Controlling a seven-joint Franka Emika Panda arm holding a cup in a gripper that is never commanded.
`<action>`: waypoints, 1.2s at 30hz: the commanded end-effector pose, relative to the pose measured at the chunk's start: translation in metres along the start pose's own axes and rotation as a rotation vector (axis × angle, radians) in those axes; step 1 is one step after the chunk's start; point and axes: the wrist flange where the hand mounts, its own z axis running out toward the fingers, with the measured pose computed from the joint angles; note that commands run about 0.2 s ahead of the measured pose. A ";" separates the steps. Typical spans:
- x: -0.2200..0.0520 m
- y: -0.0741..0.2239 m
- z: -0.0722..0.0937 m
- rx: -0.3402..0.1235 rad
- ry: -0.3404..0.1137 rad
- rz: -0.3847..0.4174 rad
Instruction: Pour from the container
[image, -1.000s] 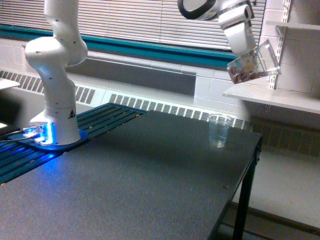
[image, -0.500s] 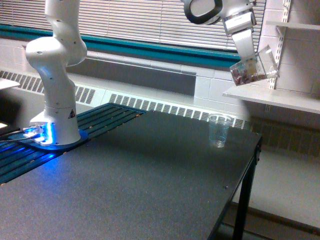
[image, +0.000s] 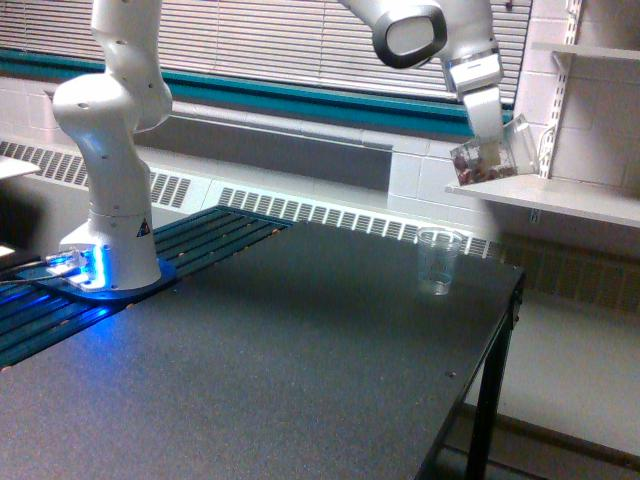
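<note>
Gripper (image: 487, 135) is up high at the exterior view's upper right, clamped on the container (image: 492, 155). Fingers themselves are mostly hidden behind the beaker wall, but the beaker hangs in the air off the hand, so it's pinched. Container is tilted, flared rim pointing toward the exterior view's right and slightly up, reddish-brown pieces (image: 470, 166) piled in the low end, on the exterior view's left. Nothing visibly falling out.

Below the gripper, a little toward the exterior view's left: small ribbed clear cup (image: 437, 261), upright on the table (image: 270, 360), near the far edge, well apart from the container. Can't tell whether the cup has anything in it.

Table: dark, speckled matte top, black leg (image: 484, 420) at the corner below the gripper. Rest of the top is bare dark surface.

Far from the gripper, at the exterior view's left: arm base (image: 112, 250) on a dark slatted platform (image: 200, 235), blue light glowing at its foot. White arm column rises out of frame and comes back in at the top to reach the gripper.

Room: closed white blinds (image: 280, 40) behind, teal band under them, baseboard heater grille (image: 340, 215) along the wall. White shelf (image: 560, 200) on a slotted wall rail just beside and behind the container; container's low edge overlaps the shelf line in this view, contact can't be judged. Light wall under the shelf.
</note>
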 end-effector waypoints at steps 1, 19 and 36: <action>-0.033 -0.017 0.007 0.009 -0.018 -0.038; -0.112 -0.026 0.022 -0.034 -0.045 -0.075; -0.176 -0.037 0.034 -0.049 -0.125 -0.084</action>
